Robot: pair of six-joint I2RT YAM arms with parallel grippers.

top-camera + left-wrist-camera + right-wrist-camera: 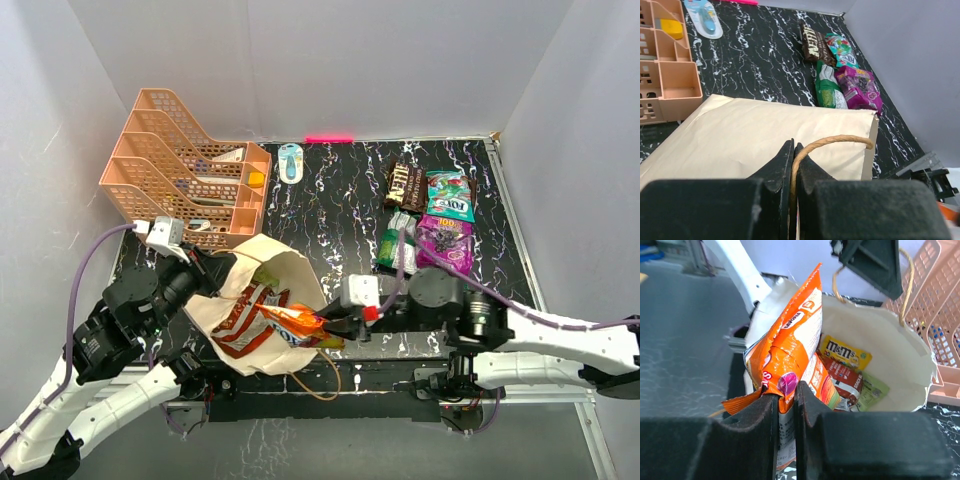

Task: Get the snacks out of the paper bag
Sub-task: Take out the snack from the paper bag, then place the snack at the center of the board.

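Now: right gripper (pixel 786 407) pinches orange chip bag (pixel 790 345) by near end.
Long axis runs into paper bag (pixel 890 335) mouth; left gripper (pixel 792 165) clamps cord handle (pixel 835 140); you pull straight back.

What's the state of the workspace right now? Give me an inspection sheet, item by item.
Surface: black marbled table, nothing spilled.
Job's things: paper bag open toward the right arm, yellow packet and others inside; orange chip bag at its mouth; purple pouch and more packets out, far right.
Clutter: peach tray rack; blue-and-white object.
Grippers: left gripper shut on cord handle; right gripper shut on orange chip bag.
Cables: purple cables loop off both arms.
Surroundings: white walls; pink strip at far edge.
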